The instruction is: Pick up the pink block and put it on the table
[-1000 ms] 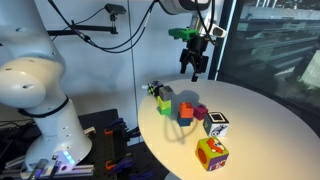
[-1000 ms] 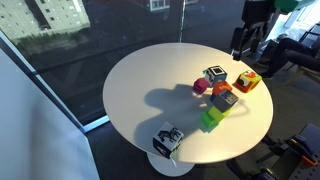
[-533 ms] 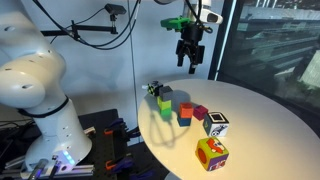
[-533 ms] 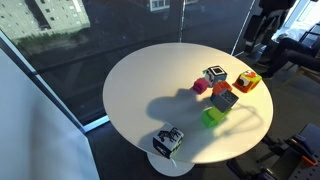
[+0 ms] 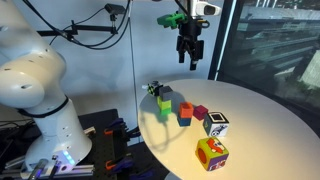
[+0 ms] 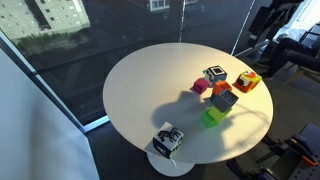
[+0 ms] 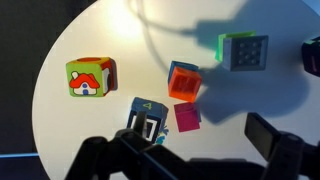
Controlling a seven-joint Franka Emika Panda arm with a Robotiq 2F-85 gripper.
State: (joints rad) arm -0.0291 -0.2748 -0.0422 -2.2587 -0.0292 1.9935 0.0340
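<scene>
Right now my gripper (image 5: 190,60) hangs high above the table (image 5: 262,128), fingers pointing down and spread apart with nothing held between them. The wrist view agrees: the two dark fingers sit wide on either side near the bottom edge, with only tabletop and blocks far below in the gap. Below, the pink block (image 7: 187,117) rests flat on the white table in the middle of the cluster, just beside an orange block (image 7: 183,80), so close that I cannot tell whether they touch. Near the pink one on another side in the wrist view is a blue-grey block (image 7: 145,118) marked with a 4. A green block (image 7: 243,50) with a grey block on top lies apart from the orange one, and a larger cube (image 7: 88,77) bearing a red house picture stands well apart, toward the table's rim. In an exterior view, a small black-and-yellow object (image 5: 155,91) sits near the table's edge, beyond the cluster. The robot's white arm base (image 5: 35,90) stands beside the table.
</scene>
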